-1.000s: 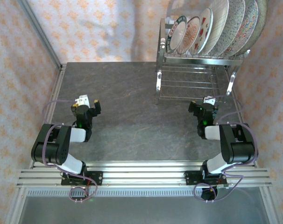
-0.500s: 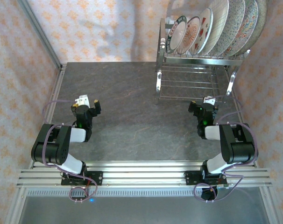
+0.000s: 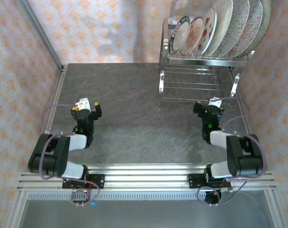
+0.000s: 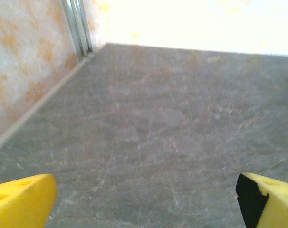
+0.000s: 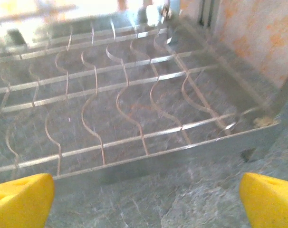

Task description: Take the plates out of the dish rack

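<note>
Before the dish rack point(image 5: 134, 161), the right arm point(image 3: 239, 154) stretches low, fingers point(image 5: 20, 192) wide apart.

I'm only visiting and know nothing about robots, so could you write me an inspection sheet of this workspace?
Surface: dark grey stone-look table.
Job's things: patterned plates stand on edge in the top tier of the chrome dish rack, far right corner.
Clutter: nothing seen.
Hands: left hand and right hand both open, holding nothing; the right faces the rack.
Cables: purple cables loop beside each arm.
Surroundings: orange-patterned walls on three sides.
</note>
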Robot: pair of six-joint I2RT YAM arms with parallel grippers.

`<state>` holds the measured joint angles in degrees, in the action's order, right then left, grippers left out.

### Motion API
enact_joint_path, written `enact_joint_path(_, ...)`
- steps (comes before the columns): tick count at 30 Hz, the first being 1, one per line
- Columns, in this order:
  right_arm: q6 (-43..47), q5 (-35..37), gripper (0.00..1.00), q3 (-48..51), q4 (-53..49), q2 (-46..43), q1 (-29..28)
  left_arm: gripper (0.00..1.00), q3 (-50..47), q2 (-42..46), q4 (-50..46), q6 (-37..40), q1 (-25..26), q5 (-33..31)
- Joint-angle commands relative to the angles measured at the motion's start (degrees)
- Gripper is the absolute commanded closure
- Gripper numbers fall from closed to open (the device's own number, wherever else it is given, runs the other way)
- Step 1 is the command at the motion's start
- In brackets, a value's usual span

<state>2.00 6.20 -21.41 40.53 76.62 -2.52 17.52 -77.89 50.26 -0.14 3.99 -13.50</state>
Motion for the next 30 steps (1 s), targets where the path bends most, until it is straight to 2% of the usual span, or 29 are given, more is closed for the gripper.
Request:
enact_joint_path(1,-0.30,9.21,0.01,0.26,-5.26,-11.08,-0.84,0.01,-0.31,8.73,-3.01,1.69,2.30,-7.48)
enact_joint_path(5,1.50,18.24,0.01,-5.25,-19.05,-24.53,-1.69,0.01,3.90,17.59,-11.84,0.18,4.48,-9.59)
enact_joint_path(8,3.70,22.95,0.01,-13.70,-30.23,-32.82,-1.69,0.01,8.73,22.29,-16.99,-0.51,7.79,-12.51)
enact_joint_path(10,4.45,24.72,0.01,-26.89,-42.01,-33.92,-2.40,0.01,15.67,24.79,-23.26,-0.08,11.54,-15.39)
enact_joint_path(11,0.85,27.20,0.01,-34.81,-49.28,-32.78,-2.90,0.01,20.02,25.06,-26.77,0.65,13.59,-16.17)
enact_joint_path(12,-3.91,25.55,0.01,-44.84,-58.69,-30.37,-2.48,0.01,25.81,24.41,-32.03,0.12,16.34,-18.77)
enact_joint_path(13,-6.83,19.35,0.01,-54.52,-68.11,-27.31,-1.57,0.01,35.22,23.36,-44.64,-2.87,18.22,-19.19)
enact_joint_path(14,-11.09,14.85,0.01,-62.77,-76.88,-24.68,-1.26,0.01,43.53,21.89,-56.20,-6.58,18.33,-14.15)
enact_joint_path(15,-20.16,16.65,0.01,-69.37,-83.75,-22.27,-1.10,0.01,51.50,19.67,-67.36,-11.11,18.21,-8.03)
enact_joint_path(16,-22.51,13.34,0.00,-72.28,-84.50,-21.13,-0.55,0.01,57.87,17.63,-73.85,-16.58,18.24,-7.10)
enact_joint_path(18,-21.22,6.19,0.01,-76.88,-83.00,-19.61,-0.11,0.01,60.04,16.37,-73.54,-26.92,17.71,-8.88)
enact_joint_path(20,-19.70,5.22,0.01,-83.31,-85.61,-16.28,-0.11,0.01,60.28,16.78,-68.74,-28.00,15.85,0.10)
enact_joint_path(23,-16.03,10.71,0.00,-97.21,-96.24,-7.73,0.27,0.01,68.77,13.26,-75.45,-28.51,16.06,7.11)
enact_joint_path(30,-13.05,10.24,0.00,-112.89,-103.83,2.52,2.93,0.01,74.71,9.68,-82.68,-30.88,20.26,12.96)
